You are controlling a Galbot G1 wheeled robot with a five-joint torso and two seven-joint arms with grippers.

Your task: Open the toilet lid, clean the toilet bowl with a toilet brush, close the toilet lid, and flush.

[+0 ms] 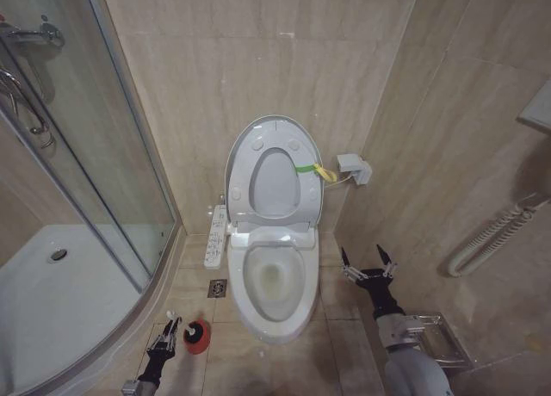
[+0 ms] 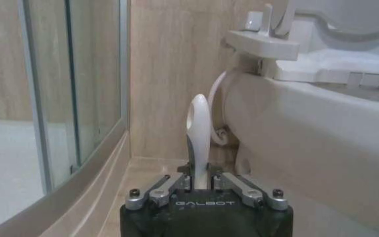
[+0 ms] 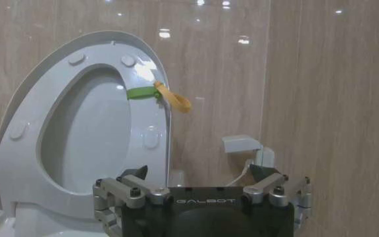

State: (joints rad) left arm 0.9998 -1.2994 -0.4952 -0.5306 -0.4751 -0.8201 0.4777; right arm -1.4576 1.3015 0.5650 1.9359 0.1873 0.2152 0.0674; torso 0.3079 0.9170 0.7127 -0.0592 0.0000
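Nearest the head camera, at about seven o'clock on the floor, the left gripper (image 1: pixel 166 333) stood low beside the shower tray (image 1: pixel 52 284), and the left wrist view showed its jaws closed on the pale upright handle of the toilet brush (image 2: pixel 199 143). The brush's round red holder (image 1: pixel 197 337) sat on the floor tiles just beside that gripper, between the tray's curved edge and the foot of the toilet. A small floor drain (image 1: pixel 217 287) lay just above it, toward twelve o'clock, with the long white button panel (image 1: pixel 215 237) farther on.

At the centre, the toilet bowl (image 1: pixel 274 284) stood uncovered, with a little yellowish water at its bottom and nothing else in it. The toilet lid (image 1: pixel 272 168) and the seat ring were both tipped up against the wall at twelve o'clock, a green band with a yellow tag (image 1: pixel 315 170) looped over the lid's edge.

At about four o'clock the right gripper (image 1: pixel 368 268) hung in the air beside the bowl, jaws spread apart and holding nothing.

By my reading, the opening step was done and the brush was being put back in its holder. The next move would call for opening the left gripper and leaving the brush standing in its holder.
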